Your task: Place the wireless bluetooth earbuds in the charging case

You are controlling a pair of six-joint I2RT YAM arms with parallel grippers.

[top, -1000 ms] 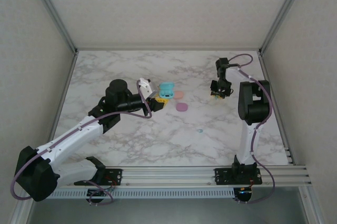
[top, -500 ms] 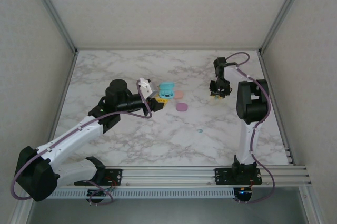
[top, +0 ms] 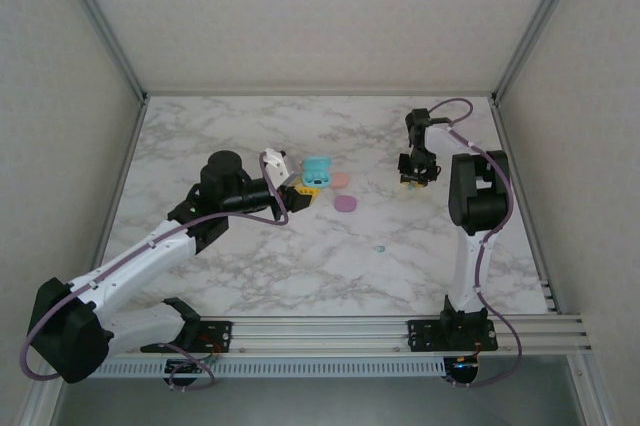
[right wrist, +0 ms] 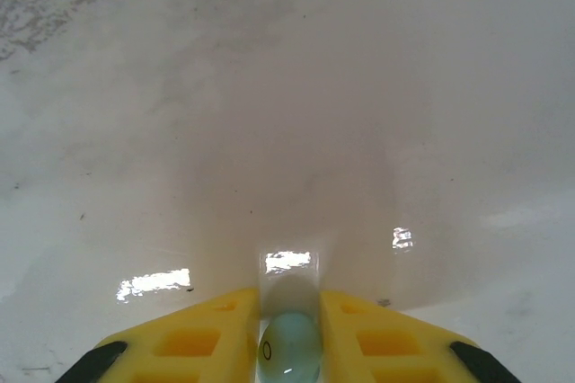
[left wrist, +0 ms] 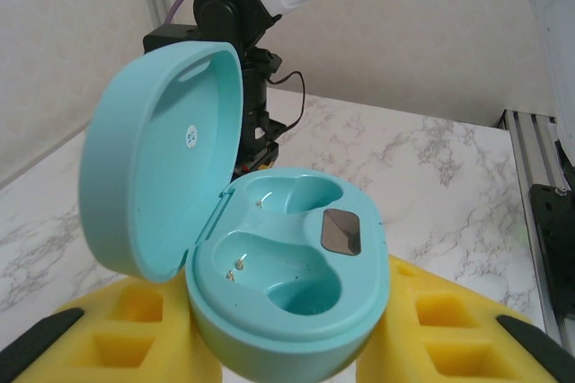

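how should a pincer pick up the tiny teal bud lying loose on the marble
Probably from straight above, closing across the small body of the loose teal bud. It lies low on the flat marble table, apart from the purple case, so a sideways approach could nudge it. Its orientation is too small to tell.

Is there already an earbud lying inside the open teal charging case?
No, in the left wrist view both hollows of the open teal charging case are bare, with nothing seated in them.
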